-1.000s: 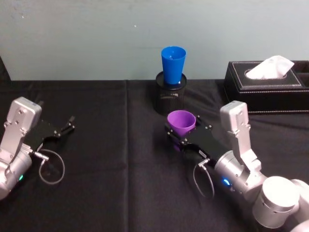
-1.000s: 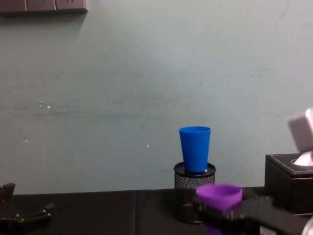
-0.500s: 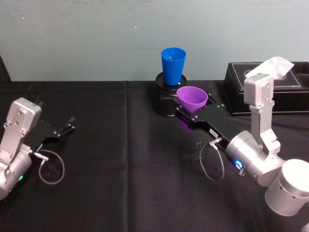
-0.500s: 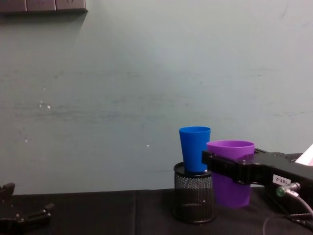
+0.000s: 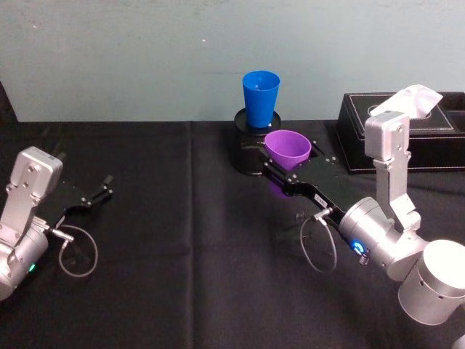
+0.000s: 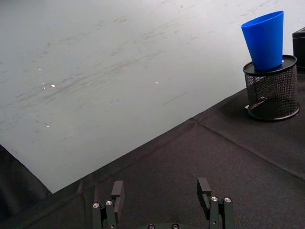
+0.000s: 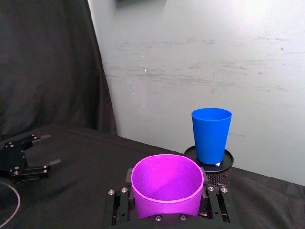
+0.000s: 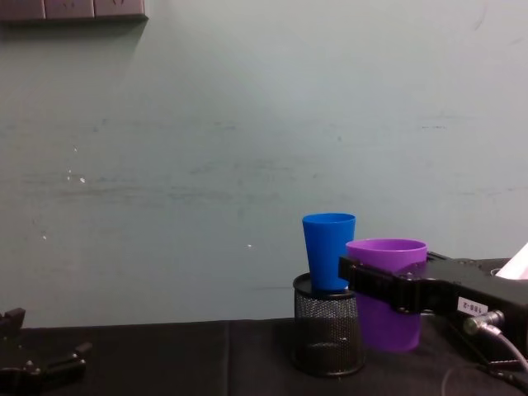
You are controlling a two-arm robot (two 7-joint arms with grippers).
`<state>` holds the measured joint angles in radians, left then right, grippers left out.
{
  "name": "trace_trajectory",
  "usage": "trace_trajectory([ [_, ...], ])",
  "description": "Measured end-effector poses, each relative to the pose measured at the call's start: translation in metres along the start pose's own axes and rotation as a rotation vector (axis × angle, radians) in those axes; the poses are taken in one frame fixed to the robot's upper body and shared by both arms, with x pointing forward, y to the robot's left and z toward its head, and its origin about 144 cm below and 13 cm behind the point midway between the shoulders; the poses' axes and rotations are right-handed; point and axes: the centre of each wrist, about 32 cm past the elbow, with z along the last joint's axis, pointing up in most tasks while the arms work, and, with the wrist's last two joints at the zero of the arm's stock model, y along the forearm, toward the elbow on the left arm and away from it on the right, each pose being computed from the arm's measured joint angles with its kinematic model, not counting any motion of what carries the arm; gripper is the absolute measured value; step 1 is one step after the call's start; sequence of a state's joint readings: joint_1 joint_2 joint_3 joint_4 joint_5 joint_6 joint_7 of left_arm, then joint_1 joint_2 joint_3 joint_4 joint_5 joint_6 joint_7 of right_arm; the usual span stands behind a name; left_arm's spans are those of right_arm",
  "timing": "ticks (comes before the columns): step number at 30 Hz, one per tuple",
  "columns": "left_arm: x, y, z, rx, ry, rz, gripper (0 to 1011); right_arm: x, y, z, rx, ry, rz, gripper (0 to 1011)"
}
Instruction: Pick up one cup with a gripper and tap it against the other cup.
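Black cloth covers the bench (image 5: 182,240). The purple cup (image 5: 288,145) is held aloft, clamped in the right gripper (image 5: 292,166), near the blue cup (image 5: 261,97) on a mesh holder (image 5: 247,149). A tap seems due next: a short, gentle push toward it. The left gripper (image 5: 98,193) is parked at the left, fingers apart.

Blue cup (image 8: 328,252) base resting on top of mesh holder (image 8: 327,338), visible. Right pincer (image 8: 384,285) covers purple cup (image 8: 388,330) midsection; cup overlaps holder's side, contact undeterminable. Label (image 8: 468,306) print unreadable. Tissue box (image 5: 399,134), bench's far right corner, cut off.

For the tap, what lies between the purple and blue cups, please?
Head view: part of the mesh holder; the right gripper holds the purple cup.
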<state>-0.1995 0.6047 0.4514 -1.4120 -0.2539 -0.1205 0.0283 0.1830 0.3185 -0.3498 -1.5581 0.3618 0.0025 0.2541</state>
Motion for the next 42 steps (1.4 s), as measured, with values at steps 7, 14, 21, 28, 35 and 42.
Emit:
trace_trajectory([
  [7, 0.0, 0.0, 0.0, 0.0, 0.0, 0.0, 1000, 0.0001, 0.0001, -0.0004, 0.0, -0.002, 0.0, 738],
  [14, 0.0, 0.0, 0.0, 0.0, 0.0, 0.0, 1000, 0.0001, 0.0002, -0.0006, 0.0, -0.003, 0.001, 738],
  [21, 0.0, 0.0, 0.0, 0.0, 0.0, 0.0, 1000, 0.0, 0.0003, -0.0007, 0.0, -0.005, 0.001, 738],
  [28, 0.0, 0.0, 0.0, 0.0, 0.0, 0.0, 1000, 0.0001, 0.0003, -0.0009, 0.0, -0.005, 0.001, 738],
  [35, 0.0, 0.0, 0.0, 0.0, 0.0, 0.0, 1000, 0.0001, 0.0003, -0.0009, 0.0, -0.005, 0.001, 739],
  [42, 0.0, 0.0, 0.0, 0.0, 0.0, 0.0, 1000, 0.0001, 0.0003, -0.0009, 0.0, -0.005, 0.001, 738],
])
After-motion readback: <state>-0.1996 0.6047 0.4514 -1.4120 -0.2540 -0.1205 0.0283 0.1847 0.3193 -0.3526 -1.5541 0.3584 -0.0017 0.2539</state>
